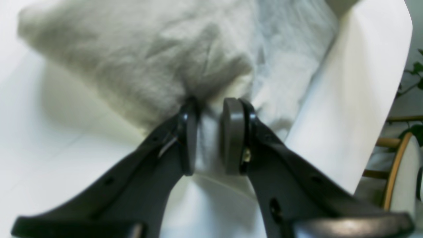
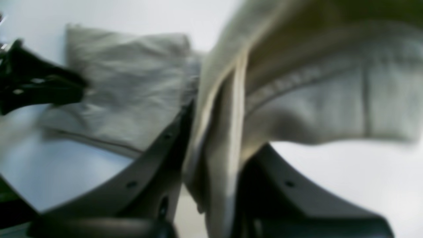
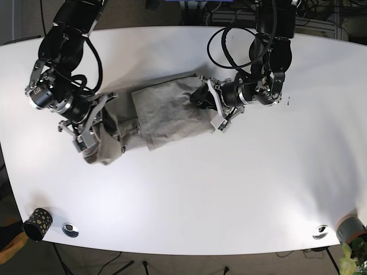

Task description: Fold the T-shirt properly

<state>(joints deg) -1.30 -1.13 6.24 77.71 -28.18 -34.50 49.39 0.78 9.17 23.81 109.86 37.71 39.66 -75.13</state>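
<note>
With the right gripper (image 3: 102, 123) clenched on the T-shirt (image 3: 166, 114) end and the left gripper (image 3: 202, 97) pinching its right edge, we judged a slow, level carry rightward was best.

Bare table (image 3: 229, 189) front; cup (image 3: 38, 222) front-left corner.

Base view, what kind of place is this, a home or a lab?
Probably a lab or workshop: two robot arms are mounted at a white table, cables trail behind it, and a T-shirt lies there as a test piece.

Beige T-shirt (image 3: 166, 112) (partly folded)
</note>
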